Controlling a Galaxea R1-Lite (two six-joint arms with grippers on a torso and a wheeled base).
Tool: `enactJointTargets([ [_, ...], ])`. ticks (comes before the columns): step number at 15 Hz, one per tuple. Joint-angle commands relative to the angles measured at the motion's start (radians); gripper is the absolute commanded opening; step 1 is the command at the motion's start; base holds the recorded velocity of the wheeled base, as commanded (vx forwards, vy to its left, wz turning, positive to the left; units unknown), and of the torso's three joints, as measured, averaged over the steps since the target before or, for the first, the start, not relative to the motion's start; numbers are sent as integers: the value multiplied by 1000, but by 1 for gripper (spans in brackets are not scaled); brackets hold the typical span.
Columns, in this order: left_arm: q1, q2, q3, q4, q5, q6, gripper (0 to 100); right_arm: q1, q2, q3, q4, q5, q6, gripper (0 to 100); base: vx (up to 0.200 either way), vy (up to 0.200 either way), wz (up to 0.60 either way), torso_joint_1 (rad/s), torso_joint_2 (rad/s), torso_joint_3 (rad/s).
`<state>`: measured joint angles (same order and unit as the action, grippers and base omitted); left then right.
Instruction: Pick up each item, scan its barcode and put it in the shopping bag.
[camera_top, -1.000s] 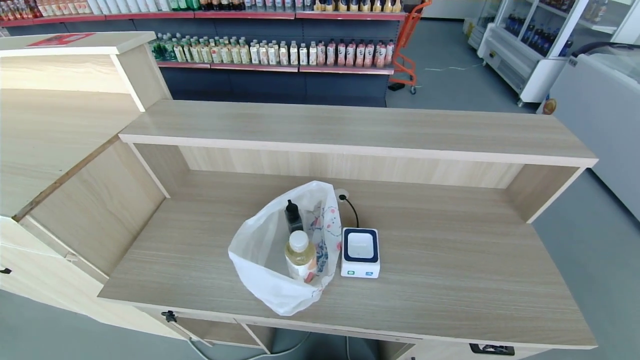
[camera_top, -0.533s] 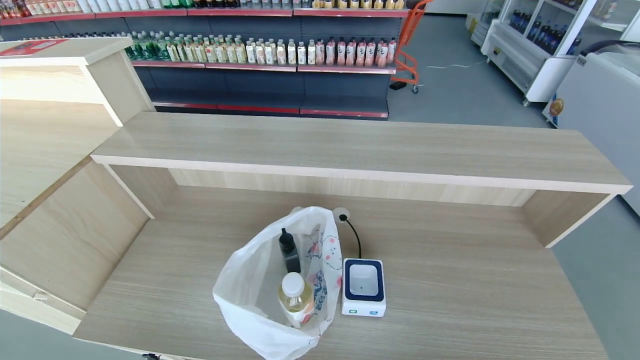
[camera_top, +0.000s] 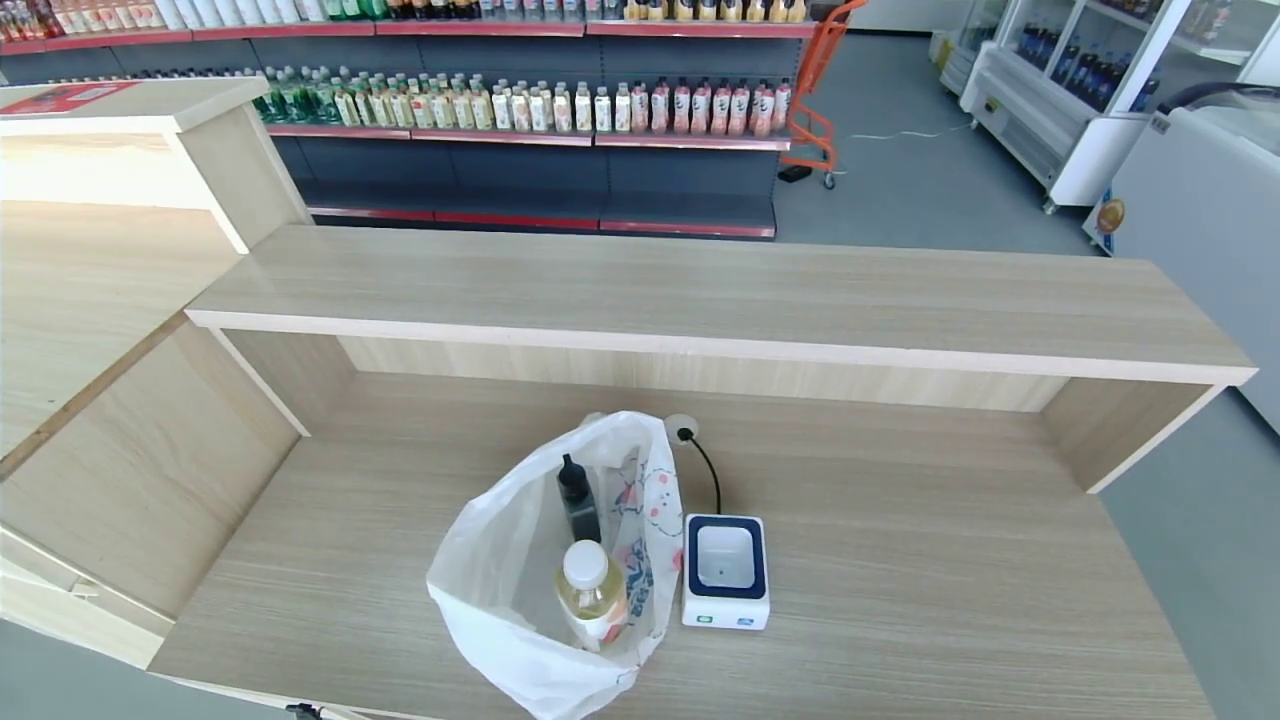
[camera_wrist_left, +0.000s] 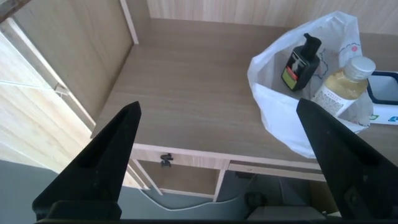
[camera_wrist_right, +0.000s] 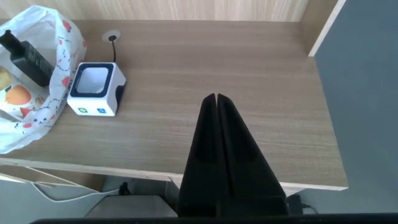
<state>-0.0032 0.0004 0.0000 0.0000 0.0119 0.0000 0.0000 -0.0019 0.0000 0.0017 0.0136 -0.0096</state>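
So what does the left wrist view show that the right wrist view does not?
Left wrist view: the left gripper, open, the counter's side wall and a small black cabinet handle under the counter edge. Right wrist view: the right gripper, shut, and the cable port behind the scanner. Both: the shopping bag holding the black bottle, and the scanner beside it.

1. No word or number can be read on anything.
2. The black plastic bottle (camera_wrist_left: 303, 62) in the white plastic shopping bag (camera_top: 480, 560) has a red-and-green label, its print too small.
3. The white, blue-rimmed scanner box (camera_top: 726, 572) bears two small coloured marks, illegible.
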Motion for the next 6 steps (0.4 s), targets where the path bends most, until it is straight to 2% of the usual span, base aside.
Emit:
enactJointTargets([
  [1, 0, 0, 0, 0, 0, 0, 100, 0, 2, 0, 0, 0, -1, 0, 0, 0, 0, 0, 0, 0],
  [6, 0, 0, 0, 0, 0, 0, 100, 0, 2, 0, 0, 0, -3, 0, 0, 0, 0, 0, 0, 0],
])
